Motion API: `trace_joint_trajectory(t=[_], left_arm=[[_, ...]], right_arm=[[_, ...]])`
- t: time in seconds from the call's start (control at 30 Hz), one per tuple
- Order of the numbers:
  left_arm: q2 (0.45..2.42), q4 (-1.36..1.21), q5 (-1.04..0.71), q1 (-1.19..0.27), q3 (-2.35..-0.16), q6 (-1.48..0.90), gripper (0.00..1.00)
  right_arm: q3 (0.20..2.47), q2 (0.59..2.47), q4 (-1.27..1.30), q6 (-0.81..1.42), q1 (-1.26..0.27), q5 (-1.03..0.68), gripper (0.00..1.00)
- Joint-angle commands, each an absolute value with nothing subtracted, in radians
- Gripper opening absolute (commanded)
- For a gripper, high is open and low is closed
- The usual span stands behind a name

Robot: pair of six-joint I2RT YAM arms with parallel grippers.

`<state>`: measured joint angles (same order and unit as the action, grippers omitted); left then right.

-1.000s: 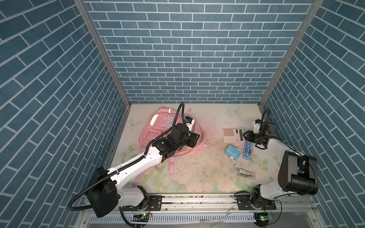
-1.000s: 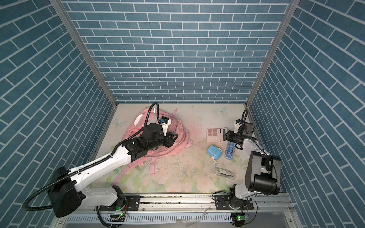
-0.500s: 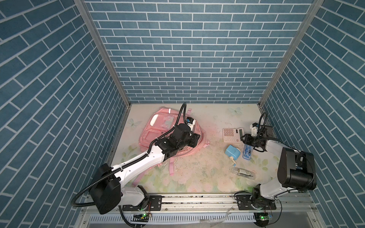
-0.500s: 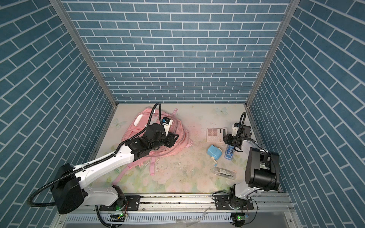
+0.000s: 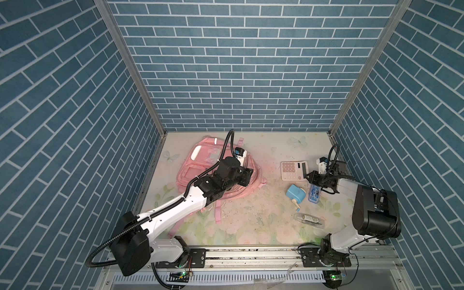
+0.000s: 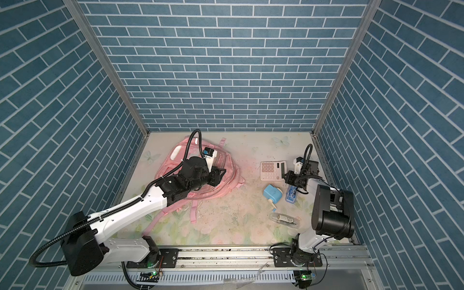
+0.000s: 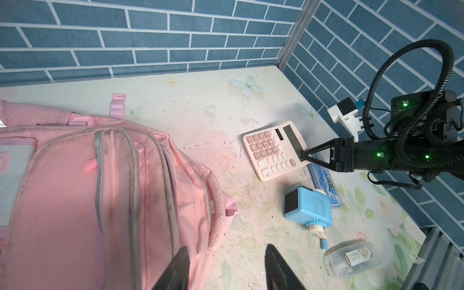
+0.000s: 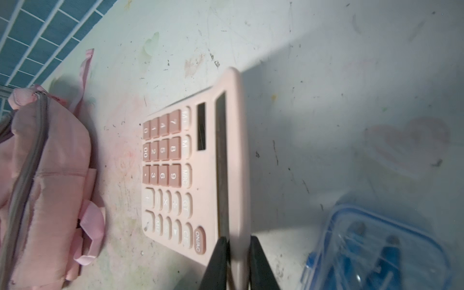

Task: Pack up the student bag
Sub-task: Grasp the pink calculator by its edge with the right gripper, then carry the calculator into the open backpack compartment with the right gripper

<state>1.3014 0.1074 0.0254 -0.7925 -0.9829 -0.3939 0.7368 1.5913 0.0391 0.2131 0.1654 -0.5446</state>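
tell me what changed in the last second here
The right gripper edged toward the pink calculator and closed on its display-end edge, next to the blue case. The calculator does not appear to have shifted yet. The left gripper stays open over the student bag, and the bag, blue sharpener and clear case lie where they were.

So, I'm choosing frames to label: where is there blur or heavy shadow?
Right wrist view: the blue case is out of focus and the calculator throws a dark shadow on the table; left wrist view: sharp, bag included; both top views: evenly lit, crisp.
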Motion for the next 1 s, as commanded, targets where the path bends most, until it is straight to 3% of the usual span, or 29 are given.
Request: trace_joint_trajectory(t=[0.0, 0.4, 0.97], left_arm=[[1.279, 0.118, 0.057, -0.797, -0.969, -0.400, 0.50], [1.229, 0.414, 0.254, -0.757, -1.002, -0.382, 0.53], [1.395, 0.453, 0.236, -0.751, -1.025, -0.350, 0.58]], right_arm=[[0.728, 1.598, 0.040, 0.209, 0.166, -0.590, 0.11], [0.723, 1.363, 0.019, 0.301, 0.166, -0.694, 0.01], [0.810, 1.123, -0.077, 0.434, 0.015, -0.644, 0.00]])
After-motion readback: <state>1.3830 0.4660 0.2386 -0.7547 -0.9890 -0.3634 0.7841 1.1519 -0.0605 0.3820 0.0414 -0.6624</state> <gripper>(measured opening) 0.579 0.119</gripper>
